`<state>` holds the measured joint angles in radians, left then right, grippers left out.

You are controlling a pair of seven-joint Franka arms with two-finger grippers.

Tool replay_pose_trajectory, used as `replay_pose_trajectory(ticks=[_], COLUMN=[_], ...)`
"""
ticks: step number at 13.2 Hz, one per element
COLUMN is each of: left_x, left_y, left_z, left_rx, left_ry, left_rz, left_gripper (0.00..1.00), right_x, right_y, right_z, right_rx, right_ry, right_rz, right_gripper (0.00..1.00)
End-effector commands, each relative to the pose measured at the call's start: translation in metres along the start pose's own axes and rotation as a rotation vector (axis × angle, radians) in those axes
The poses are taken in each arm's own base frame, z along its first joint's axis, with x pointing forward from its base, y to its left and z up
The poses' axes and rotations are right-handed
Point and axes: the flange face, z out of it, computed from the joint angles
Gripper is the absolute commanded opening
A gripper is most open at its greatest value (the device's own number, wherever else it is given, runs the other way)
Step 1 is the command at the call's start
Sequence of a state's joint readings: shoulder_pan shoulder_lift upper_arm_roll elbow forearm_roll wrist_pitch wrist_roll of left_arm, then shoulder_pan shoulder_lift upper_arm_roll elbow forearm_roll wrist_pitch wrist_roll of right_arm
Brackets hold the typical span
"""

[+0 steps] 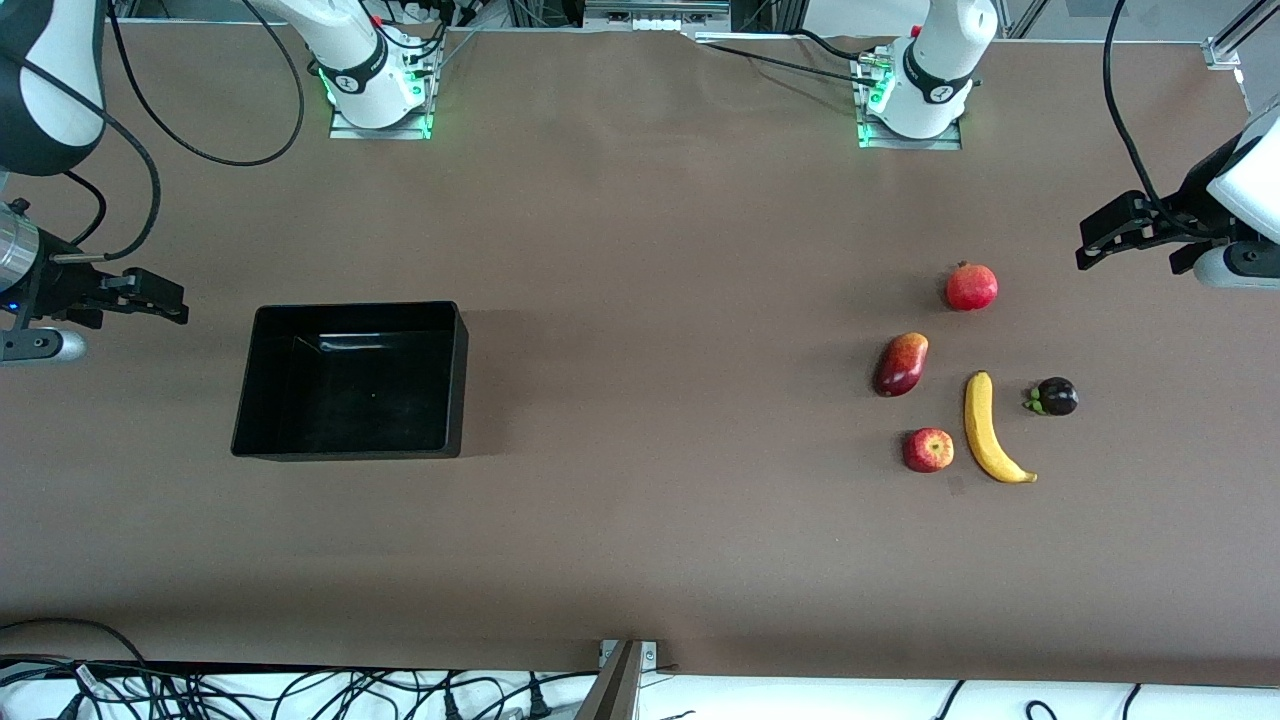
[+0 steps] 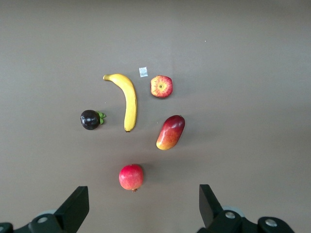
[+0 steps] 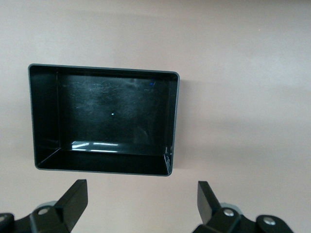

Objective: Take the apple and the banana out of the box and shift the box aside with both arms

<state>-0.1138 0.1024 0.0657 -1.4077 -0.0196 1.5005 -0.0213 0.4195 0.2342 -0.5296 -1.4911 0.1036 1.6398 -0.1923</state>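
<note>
Your left pincer (image 2: 141, 206), released, hovers near the apple (image 1: 928, 450) and banana (image 1: 988, 430); your right pincer (image 3: 141, 204), released too, hovers beside the empty box (image 1: 252, 400).

1. I see a brown table (image 1: 640, 250) carrying everything.
2. Black box (image 1: 350, 380) sits toward the right arm's end, beside the right gripper (image 1: 150, 297), which hangs spread wide over bare table.
3. Fruit cluster sits toward the left arm's end, near the left gripper (image 1: 1105, 240), also spread.
4. Pomegranate (image 1: 971, 286) lies closest to the left gripper, mango (image 1: 901, 363) next.
5. Banana (image 1: 988, 430) lies between apple (image 1: 928, 450) and a dark purple fruit (image 1: 1054, 396).
6. Small white scrap (image 2: 143, 71) lies just beside the apple.
</note>
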Motion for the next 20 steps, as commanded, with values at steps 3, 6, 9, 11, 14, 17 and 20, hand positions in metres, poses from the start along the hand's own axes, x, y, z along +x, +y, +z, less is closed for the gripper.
replay_pose_trajectory(ticks=[3, 6, 9, 11, 14, 17, 20], left_x=[-0.006, -0.006, -0.006, -0.006, -0.006, -0.006, -0.005], left_y=[-0.002, -0.003, -0.003, -0.003, -0.003, -0.003, -0.003], left_z=[-0.003, -0.003, -0.003, -0.003, -0.002, -0.002, -0.001], left_rx=[-0.025, -0.025, -0.025, -0.025, -0.025, -0.025, -0.025], left_ry=[-0.004, -0.004, -0.004, -0.004, -0.006, -0.006, -0.007], left_rz=[0.003, 0.001, 0.001, 0.001, 0.001, 0.001, 0.001], left_gripper=[1.0, 1.0, 1.0, 1.0, 1.0, 1.0, 1.0], right_x=[-0.04, -0.059, -0.062, -0.062, -0.061, -0.061, -0.062], right_y=[0.024, 0.042, 0.023, 0.012, 0.006, 0.005, 0.006], right_z=[-0.022, -0.026, -0.033, -0.039, -0.041, -0.04, -0.04], right_rx=[-0.029, -0.031, -0.039, -0.04, -0.044, -0.043, -0.04], right_ry=[-0.099, -0.03, 0.039, 0.047, 0.052, 0.044, 0.042], right_rz=[0.022, 0.145, 0.104, 0.086, 0.076, 0.08, 0.083], right_gripper=[1.0, 1.0, 1.0, 1.0, 1.0, 1.0, 1.0])
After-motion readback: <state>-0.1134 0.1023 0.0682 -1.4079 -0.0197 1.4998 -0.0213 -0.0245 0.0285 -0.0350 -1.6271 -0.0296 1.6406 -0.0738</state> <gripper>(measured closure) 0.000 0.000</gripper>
